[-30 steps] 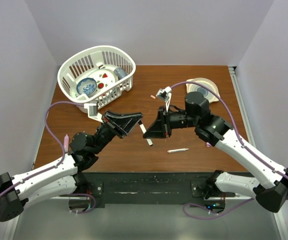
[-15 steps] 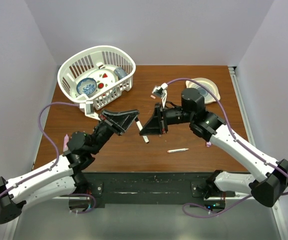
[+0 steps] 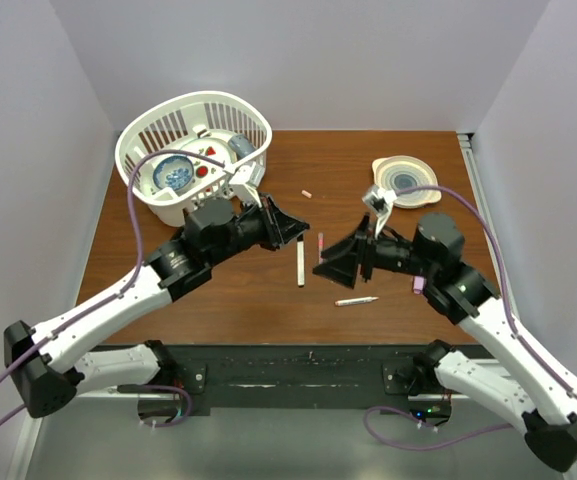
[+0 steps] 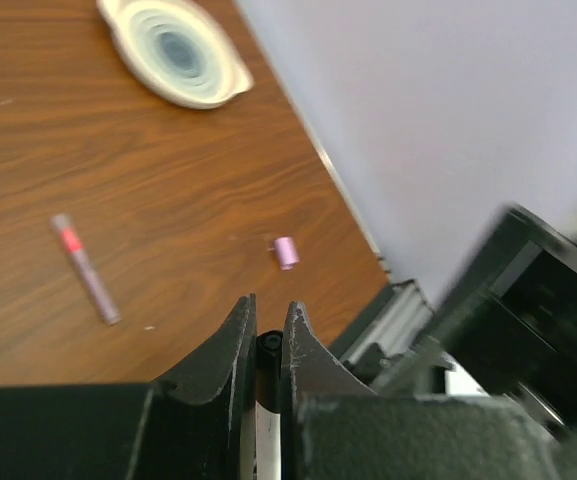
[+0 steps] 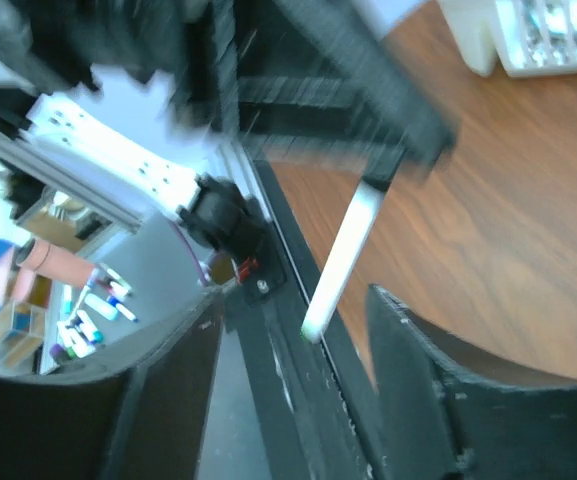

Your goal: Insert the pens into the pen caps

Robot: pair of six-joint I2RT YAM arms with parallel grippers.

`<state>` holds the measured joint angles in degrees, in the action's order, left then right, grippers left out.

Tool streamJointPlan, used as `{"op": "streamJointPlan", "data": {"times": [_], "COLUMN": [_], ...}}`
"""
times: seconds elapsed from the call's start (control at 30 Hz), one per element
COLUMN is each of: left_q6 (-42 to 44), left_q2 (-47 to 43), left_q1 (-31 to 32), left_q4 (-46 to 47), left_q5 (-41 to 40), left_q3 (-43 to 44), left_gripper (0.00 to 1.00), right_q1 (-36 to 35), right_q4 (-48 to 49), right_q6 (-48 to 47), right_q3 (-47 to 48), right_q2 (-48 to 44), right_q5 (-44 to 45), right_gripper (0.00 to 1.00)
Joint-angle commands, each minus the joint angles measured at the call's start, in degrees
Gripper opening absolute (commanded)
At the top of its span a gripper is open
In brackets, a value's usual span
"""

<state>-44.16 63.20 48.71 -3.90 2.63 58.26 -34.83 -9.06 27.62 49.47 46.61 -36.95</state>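
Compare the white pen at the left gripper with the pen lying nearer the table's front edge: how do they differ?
Grip: the white pen is clamped at one end in the left gripper; the loose pen lies free on the table.
Direction: from above, the white pen runs near to far; the loose pen runs almost left to right.
Both are slim and pale.

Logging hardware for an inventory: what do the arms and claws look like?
The left arm and right arm have white link shells and black joints. The left claw and right claw are black wedges. A purple cable runs along each.
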Motion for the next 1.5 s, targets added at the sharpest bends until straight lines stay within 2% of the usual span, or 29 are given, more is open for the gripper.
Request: {"op": "streamJointPlan", "data": {"times": [0.0,0.07,0.1,0.17,0.43,0.7,0.83,0.87,0.9,0.97,1.0,1.17,1.2,1.23,1.4,1.47], "left_q6": [3.6,4.1,4.1,4.6,7.9,6.7,6.2,6.5,6.7,7.6,7.9,11.7,12.4,14.5,23.2,27.9], "left_q2": [4.5,8.1,11.1,14.5,31.1,42.7,46.0,46.5,47.4,47.7,47.3,41.6,39.0,37.6,27.6,26.2], "left_q1": [-4.8,-7.3,-8.3,-10.4,-13.0,-13.7,-14.4,-14.6,-14.7,-15.0,-15.2,-15.4,-15.4,-15.4,-14.7,-12.4], "left_q4": [-7.6,-7.6,-7.4,-7.1,-2.9,0.4,1.7,1.2,0.7,-1.8,-2.5,-6.0,-6.9,-7.4,-4.0,-3.9], "left_q5": [-2.3,-4.2,-4.6,-5.4,-9.2,-8.1,-7.1,-6.5,-6.5,-6.3,-6.4,-6.2,-6.0,-5.6,4.3,5.2], "left_q3": [3.5,3.0,3.1,3.3,7.0,11.4,12.4,13.4,14.0,16.0,16.4,17.9,17.9,17.2,8.9,6.3], "left_gripper": [0.00,0.00,0.00,0.00,0.00,0.02,0.18,0.22,0.30,0.37,0.44,0.62,0.83,0.88,0.91,0.90], "right_q1": [-0.1,-0.1,0.0,-0.1,0.0,-0.1,-0.1,0.0,-0.1,-0.1,-0.1,0.0,0.0,-0.1,-0.1,-0.1], "right_q4": [-9.0,-9.1,-9.6,-11.0,-19.8,-28.8,-31.7,-32.3,-33.5,-34.8,-35.5,-40.9,-45.5,-47.6,-51.1,-49.7], "right_q6": [0.2,2.5,4.0,4.9,3.8,7.1,11.1,12.6,13.3,15.7,16.4,24.0,25.8,27.3,31.9,28.8], "right_q3": [-4.6,-6.8,-7.1,-7.3,-2.9,2.1,2.5,2.6,2.9,3.1,3.1,4.4,6.1,6.9,8.4,9.7], "right_q2": [-8.0,-9.9,-10.4,-10.8,-9.4,-1.6,0.1,0.3,0.4,0.1,-0.2,2.8,4.0,6.9,12.4,13.6], "right_q5": [7.4,10.6,11.4,13.7,25.3,35.8,40.5,41.6,43.4,45.6,47.7,53.7,54.7,56.2,57.3,55.1], "right_gripper": [0.68,0.71,0.79,0.83,0.84,0.84,0.84,0.84,0.84,0.84,0.84,0.84,0.83,0.83,0.77,0.76]}}
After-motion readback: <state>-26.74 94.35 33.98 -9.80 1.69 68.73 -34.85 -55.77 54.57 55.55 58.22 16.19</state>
